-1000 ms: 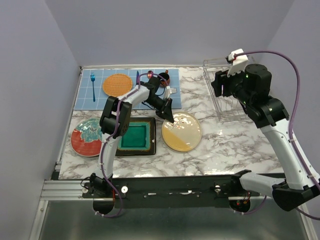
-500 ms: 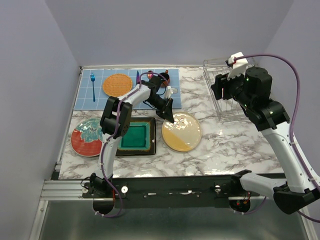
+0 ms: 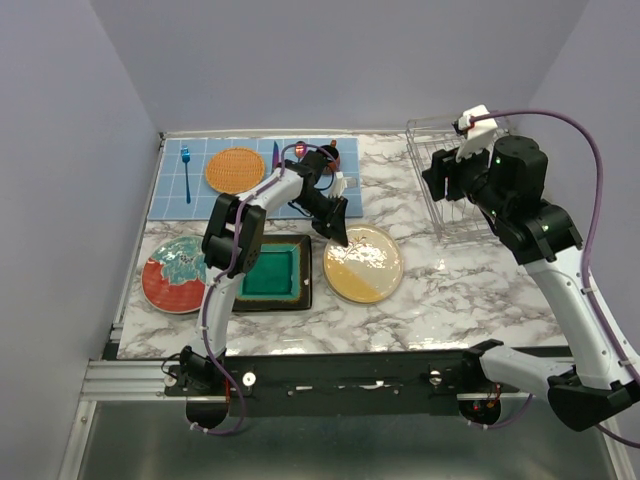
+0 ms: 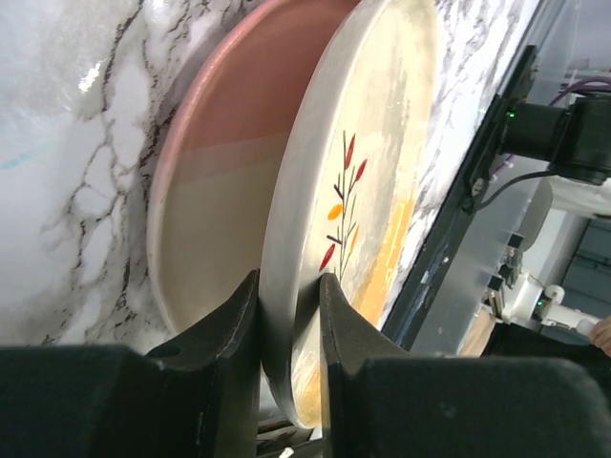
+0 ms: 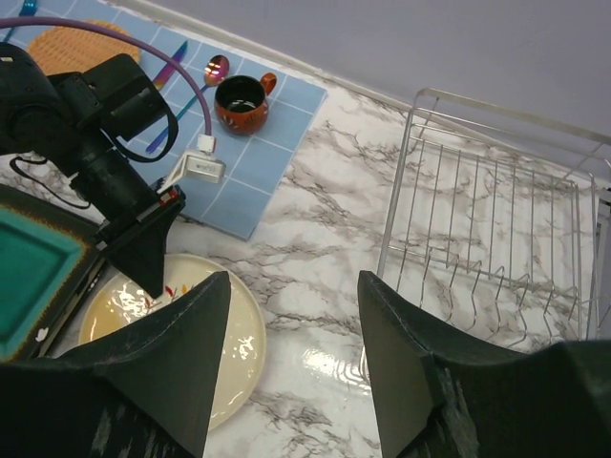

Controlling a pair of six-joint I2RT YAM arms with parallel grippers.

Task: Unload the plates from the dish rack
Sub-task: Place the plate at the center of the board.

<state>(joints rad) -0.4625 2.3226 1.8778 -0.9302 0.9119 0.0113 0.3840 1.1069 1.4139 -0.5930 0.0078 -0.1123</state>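
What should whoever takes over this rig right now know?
Left gripper: shut on the rim of the cream-yellow plate, low at the table centre.
Right gripper: open, holding nothing, near the dish rack.
Done: red plate and square teal plate lie on the table, left side; no plate shows in the rack.
Left: release the cream-yellow plate, withdraw.

- Cream-yellow plate (image 4: 382,191), between the fingers of the left gripper (image 4: 286,281): cream shading to yellow-orange, with a dark-stemmed sprig of red and orange leaves.
- Square plate (image 3: 270,272), just left of that gripper: dark rim, teal centre.
- Round plate (image 3: 172,275), farther left: red lower part, mottled teal upper part.
- Woven disc (image 3: 234,169): orange.
- Mat (image 3: 170,200): light blue, tile grid.
- Fork (image 3: 186,172): blue.
- Mug (image 5: 239,119): reddish-brown.
- Table (image 3: 450,290): white marble, grey veins.
- Dish rack (image 5: 496,219), beside the right gripper (image 5: 291,286): silvery wire.
- Grippers: black.
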